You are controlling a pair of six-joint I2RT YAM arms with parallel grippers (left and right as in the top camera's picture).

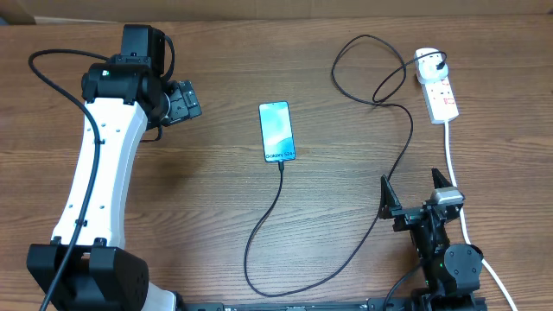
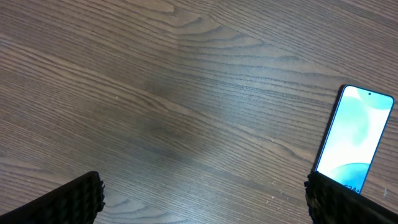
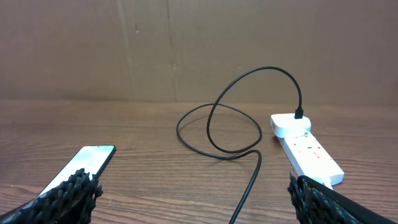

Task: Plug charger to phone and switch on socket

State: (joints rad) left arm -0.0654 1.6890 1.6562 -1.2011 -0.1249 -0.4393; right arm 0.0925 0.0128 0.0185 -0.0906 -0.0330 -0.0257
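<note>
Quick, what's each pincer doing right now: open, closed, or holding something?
Left pincer: open, holding nothing.
Right pincer: open, holding nothing.

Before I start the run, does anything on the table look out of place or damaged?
Nothing stands out. The phone lies flat, screen up; the charger cable runs in loose loops to the socket, and nothing looks spilled or broken.

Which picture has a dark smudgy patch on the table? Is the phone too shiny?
Left wrist view: a soft shadow darkens the table; the phone glows bright, no glare. Overhead view: even light, sharp. Right wrist view: the right gripper's fingers look dark.
</note>
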